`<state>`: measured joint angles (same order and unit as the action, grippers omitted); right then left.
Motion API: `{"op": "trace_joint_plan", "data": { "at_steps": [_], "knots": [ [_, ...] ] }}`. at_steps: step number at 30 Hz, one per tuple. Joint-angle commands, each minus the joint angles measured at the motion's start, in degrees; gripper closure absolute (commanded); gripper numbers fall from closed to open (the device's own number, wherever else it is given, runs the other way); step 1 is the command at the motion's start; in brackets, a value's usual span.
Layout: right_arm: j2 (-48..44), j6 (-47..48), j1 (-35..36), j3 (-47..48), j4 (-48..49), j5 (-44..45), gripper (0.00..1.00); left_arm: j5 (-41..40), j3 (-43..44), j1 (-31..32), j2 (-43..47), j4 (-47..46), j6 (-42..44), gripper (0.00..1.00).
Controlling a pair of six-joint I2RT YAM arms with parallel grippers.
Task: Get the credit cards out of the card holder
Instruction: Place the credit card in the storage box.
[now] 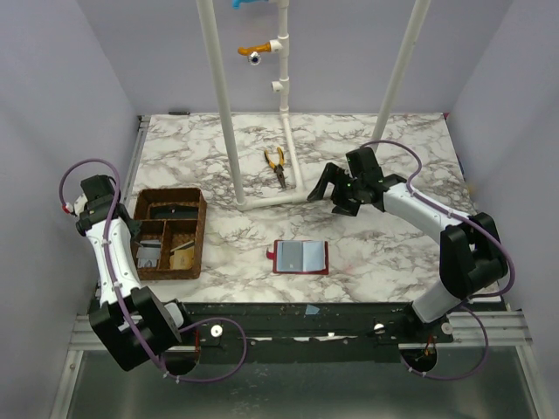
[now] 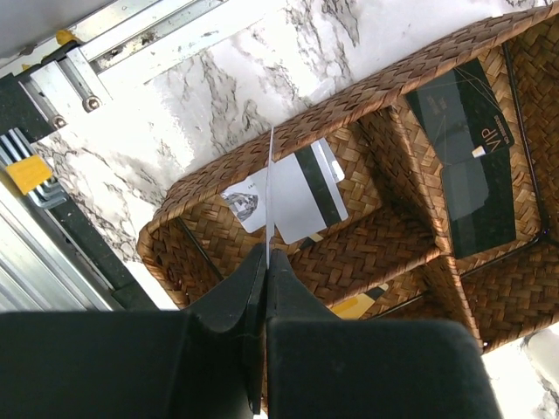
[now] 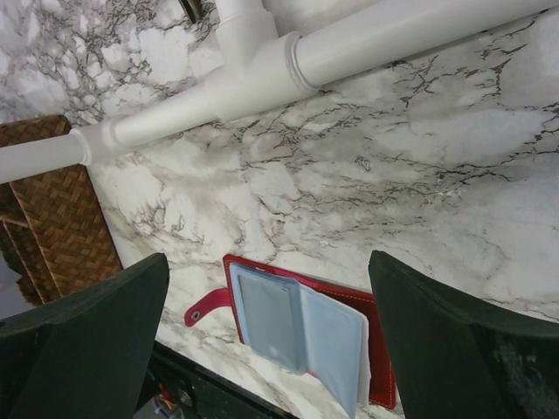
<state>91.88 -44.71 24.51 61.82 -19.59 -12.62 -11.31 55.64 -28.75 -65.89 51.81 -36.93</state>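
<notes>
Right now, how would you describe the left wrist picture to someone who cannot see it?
The left gripper pinches a thin white card edge-on above a woven brown tray. A striped white card and a dark card lie in separate compartments.

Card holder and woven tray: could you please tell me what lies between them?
Only bare marble tabletop lies between card holder and woven tray, as the top view shows.
</notes>
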Motion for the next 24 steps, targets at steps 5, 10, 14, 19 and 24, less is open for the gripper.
{"op": "trace_joint_plan", "data": {
  "at_steps": [5,10,14,19,24],
  "knots": [
    [0.76,0.67,-0.46,0.51,-0.85,-2.26,0.00,1.78,-1.24,-0.32,-0.33,-2.33,-0.16,0.77],
    [0.84,0.12,-0.47,0.31,-0.40,-2.75,0.00,2.31,-1.06,-0.30,1.58,-2.35,0.61,0.22],
    [0.85,-0.09,-0.43,0.32,-0.27,-3.36,0.00,4.05,-1.40,-0.30,3.22,-2.66,1.14,0.16],
    [0.92,0.09,-0.43,0.50,-0.18,-3.72,0.00,7.01,-2.18,-0.20,4.61,-3.43,1.42,0.15],
    [0.51,0.03,-0.43,0.58,-0.05,-3.84,0.00,8.30,-1.94,1.00,5.49,-3.14,1.85,0.14]
  ]
}}
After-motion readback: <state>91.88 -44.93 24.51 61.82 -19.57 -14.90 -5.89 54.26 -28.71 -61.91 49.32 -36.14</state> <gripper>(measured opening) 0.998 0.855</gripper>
